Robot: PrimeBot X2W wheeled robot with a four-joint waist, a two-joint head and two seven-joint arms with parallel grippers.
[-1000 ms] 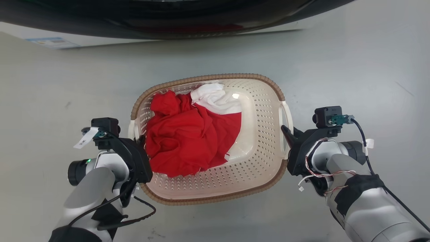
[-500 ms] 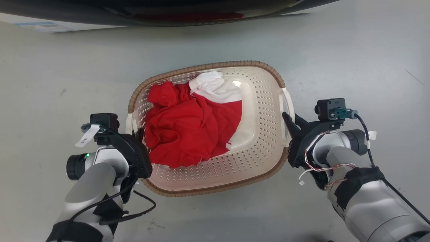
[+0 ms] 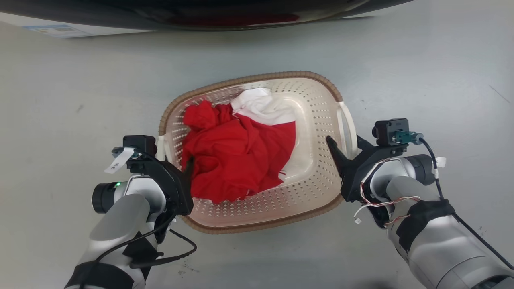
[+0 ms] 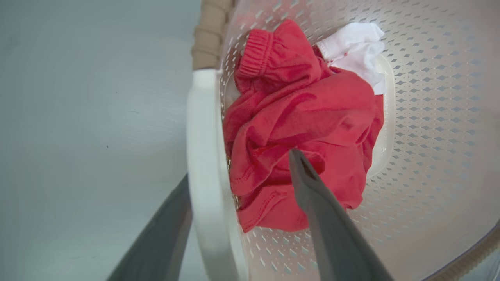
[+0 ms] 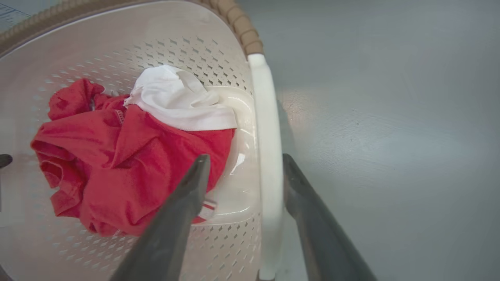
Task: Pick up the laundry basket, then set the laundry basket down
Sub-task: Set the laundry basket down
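Both forearms point(image 3: 437, 241) reach forward, wrists turned inward. The left gripper point(image 3: 176, 164) has its jaws spread astride the left handle point(image 4: 203, 156), one finger inside the laundry basket point(image 3: 257, 77). The right gripper point(image 3: 342, 140) straddles the right handle point(image 5: 267, 136) the same way. The basket is between them, over grey floor point(image 3: 421, 80).

We look down on a smooth pale grey floor point(image 3: 257, 52), evenly lit, with a soft bright patch in the right wrist view. A thin dark scratch point(image 3: 500, 93) marks it at the right and small dark scuffs point(image 3: 182, 269) lie near the bottom. Along the top runs a glossy black curved edge point(image 3: 200, 18), with a white strip bearing a pale blue label point(image 3: 60, 29) below it.
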